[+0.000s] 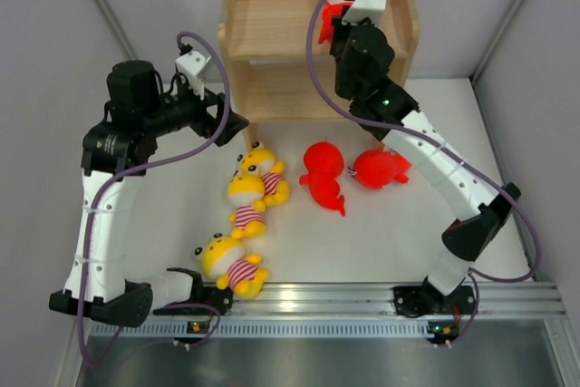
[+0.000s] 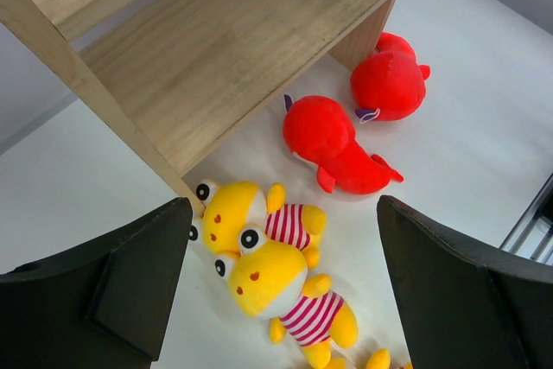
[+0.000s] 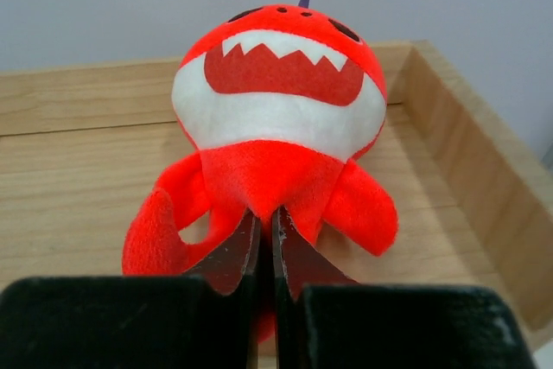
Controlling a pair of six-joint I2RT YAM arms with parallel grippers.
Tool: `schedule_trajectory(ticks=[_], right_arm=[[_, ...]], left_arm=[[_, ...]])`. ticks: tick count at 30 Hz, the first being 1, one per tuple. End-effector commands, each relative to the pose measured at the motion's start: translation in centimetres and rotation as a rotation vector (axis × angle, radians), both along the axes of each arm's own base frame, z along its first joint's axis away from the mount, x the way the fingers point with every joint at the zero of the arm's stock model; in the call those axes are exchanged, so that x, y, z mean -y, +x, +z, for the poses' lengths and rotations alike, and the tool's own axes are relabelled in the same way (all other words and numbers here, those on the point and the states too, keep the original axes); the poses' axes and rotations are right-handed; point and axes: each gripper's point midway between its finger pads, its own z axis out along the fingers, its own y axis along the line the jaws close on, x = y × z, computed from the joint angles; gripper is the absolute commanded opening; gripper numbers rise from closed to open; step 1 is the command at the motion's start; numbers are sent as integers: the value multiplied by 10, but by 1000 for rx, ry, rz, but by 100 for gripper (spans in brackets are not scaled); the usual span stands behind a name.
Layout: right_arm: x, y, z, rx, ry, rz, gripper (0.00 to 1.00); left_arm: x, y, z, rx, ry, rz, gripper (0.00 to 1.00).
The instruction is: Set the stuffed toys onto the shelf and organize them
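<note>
The job is only just getting under way. In the overhead view the right gripper (image 3: 266,218) is reaching into the upper right of the frame, over the right end of the top tier of the shelf (image 1: 272,15). In its own wrist view its jaws are squeezing almost completely together, with the tips digging into the belly plush of the held shark (image 3: 281,118), which it seems to be pinching by a fold of fabric. That shark is sitting upright, toothy mouth facing the camera, over the top board close to the right side panel. I cannot tell whether it is resting its weight on the wood or hanging just above it, so I am judging it as being placed rather than placed. The left gripper (image 1: 234,124) is hovering at the centre left of the overhead frame, just beside the shelf's lower left corner, its jaws gaping wide and gripping nothing. The rest are lying on the table (image 1: 381,242) in front of the shelf. The three yellow striped toys (image 1: 246,204) are running in a line from the centre toward the lower left, the upper two touching. The two loose red sharks (image 1: 323,174) are lying side by side just right of centre. No other toy is showing on the visible parts of the shelf, so five are waiting to be lifted and arranged.
</note>
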Motion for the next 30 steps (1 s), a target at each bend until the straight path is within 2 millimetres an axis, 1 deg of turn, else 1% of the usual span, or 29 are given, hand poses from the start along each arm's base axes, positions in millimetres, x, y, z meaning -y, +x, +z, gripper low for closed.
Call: schedule_trajectory(ticks=[1,3,4,5,7,8,9,10,11,12,14,15,16,17,18,19,20,21,22,24,25,27,28,29,30], right_arm=[[44,-18,37,37,-89,-8,0],[58,-13,35,15,-139,-41,0],[56,-9,28,-6,-169,-32,0],[55,-8,29,-7,-184,-15,0],[46,-2,25,-11,-214,44,4],[44,3,17,-30,-239,55,7],[45,5,15,-38,-274,55,13],[45,8,8,-60,-294,42,16],[48,8,6,-75,-305,32,21],[49,7,6,-78,-306,24,37],[54,0,10,-73,-298,29,59],[54,-3,12,-71,-293,38,75],[59,-12,22,-55,-282,40,82],[59,-20,30,-42,-276,50,88],[60,-27,34,-40,-284,63,99],[67,-41,49,-12,-271,67,100],[67,-53,59,7,-263,81,100],[71,-62,63,8,-270,86,100],[83,-79,76,30,-248,81,99],[95,-97,79,24,-199,77,99],[112,-115,75,12,-171,60,99],[130,-131,59,-4,-63,37,99],[147,-146,35,-19,-35,12,99],[152,-153,22,-21,15,13,99],[159,-159,7,-30,27,2,100]], left_arm=[[-1,-6,8,39,-4,-10,94],[-1,-8,9,41,-4,-14,94],[-1,-8,9,44,-4,-16,94],[-1,-9,9,44,-4,-17,94],[-1,-10,11,50,-6,-18,94],[-1,-10,10,46,-7,-19,94],[-2,-11,12,54,-7,-17,94],[-2,-11,12,53,-6,-15,94],[-3,-11,13,60,-4,-12,94],[-3,-12,13,60,-3,-10,94],[-3,-11,12,57,0,-10,95],[-3,-11,12,60,-1,-15,95],[-2,-10,12,59,0,-16,95],[-2,-10,11,56,0,-18,95],[-2,-9,10,55,3,-17,95],[-3,-10,7,51,6,-18,95],[-3,-9,6,51,11,-14,95],[-4,-7,5,50,13,-9,95],[-4,-7,4,49,16,-9,95],[-4,-7,0,39,20,-8,95],[-3,-7,-1,36,17,-16,95],[1,-10,-6,19,9,-43,95],[1,-11,-6,19,8,-51,95],[3,-12,-8,14,5,-60,95],[4,-13,-9,9,3,-69,95]])
